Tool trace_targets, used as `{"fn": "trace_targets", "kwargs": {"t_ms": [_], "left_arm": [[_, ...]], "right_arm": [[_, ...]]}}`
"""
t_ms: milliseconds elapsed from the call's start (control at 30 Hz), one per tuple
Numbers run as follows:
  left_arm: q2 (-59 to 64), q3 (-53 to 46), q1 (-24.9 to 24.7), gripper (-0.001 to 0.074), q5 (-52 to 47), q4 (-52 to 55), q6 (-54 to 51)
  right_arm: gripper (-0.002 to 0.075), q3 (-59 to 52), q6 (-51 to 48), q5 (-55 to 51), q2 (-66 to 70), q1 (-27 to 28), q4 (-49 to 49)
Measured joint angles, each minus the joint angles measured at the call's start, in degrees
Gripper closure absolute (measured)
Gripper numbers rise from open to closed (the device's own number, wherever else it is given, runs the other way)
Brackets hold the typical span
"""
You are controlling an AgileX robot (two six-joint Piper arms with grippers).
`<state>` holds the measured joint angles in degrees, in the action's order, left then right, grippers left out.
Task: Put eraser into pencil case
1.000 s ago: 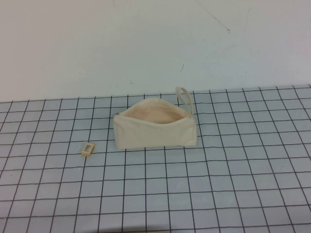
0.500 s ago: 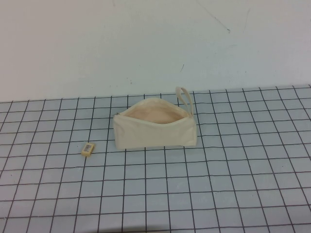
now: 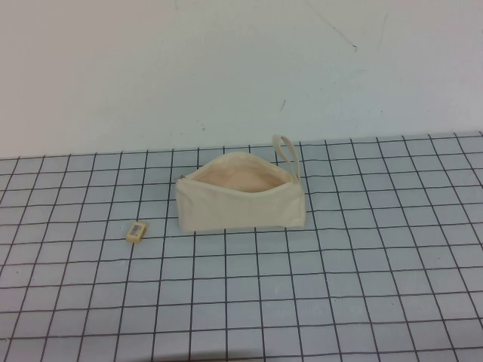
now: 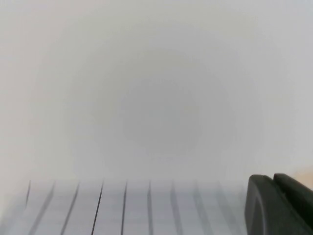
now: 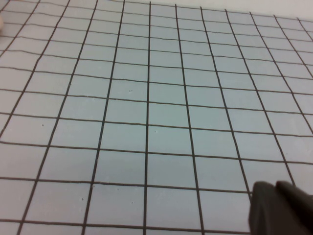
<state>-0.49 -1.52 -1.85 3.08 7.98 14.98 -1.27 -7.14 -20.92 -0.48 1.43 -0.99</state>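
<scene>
The eraser, a tiny pale yellow block with a barcode label on top, lies on the grid mat to the left of the pencil case. The cream pencil case stands mid-table with its zip open, its peach inside showing and its loop strap sticking up at the right end. Neither arm shows in the high view. My left gripper appears in its wrist view as two dark fingertips pressed together, facing the pale wall. My right gripper looks the same, low over bare grid squares. Both hold nothing.
The blue-grey grid mat covers the table and ends at a white wall behind the pencil case. Only the eraser and the pencil case lie on the mat.
</scene>
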Motion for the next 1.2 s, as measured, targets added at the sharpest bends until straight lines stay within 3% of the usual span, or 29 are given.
{"fn": "trace_targets", "kwargs": {"t_ms": [267,367,467,633,867,1033,1200], "left_arm": [[0.0,0.0,0.0,0.0736,34.29,-0.11,0.01],[-0.13,0.0,0.0,0.0736,42.01,-2.67,-2.14],[-0.29,4.17,0.0,0.0736,31.84,-4.62,-4.09],[3.05,19.72,0.0,0.0736,4.17,-4.59,-9.48],[23.2,37.62,0.0,0.0736,-12.63,-4.03,-12.29],[45.08,49.35,0.0,0.0736,-26.78,-4.59,-12.44],[64.71,54.52,0.0,0.0736,-27.22,-6.97,-13.46]], "right_arm": [[0.0726,0.0,0.0,0.0,0.0,0.0,0.0],[0.0726,0.0,0.0,0.0,0.0,0.0,0.0],[0.0726,0.0,0.0,0.0,0.0,0.0,0.0],[0.0726,0.0,0.0,0.0,0.0,0.0,0.0],[0.0726,0.0,0.0,0.0,0.0,0.0,0.0],[0.0726,0.0,0.0,0.0,0.0,0.0,0.0],[0.0726,0.0,0.0,0.0,0.0,0.0,0.0]]}}
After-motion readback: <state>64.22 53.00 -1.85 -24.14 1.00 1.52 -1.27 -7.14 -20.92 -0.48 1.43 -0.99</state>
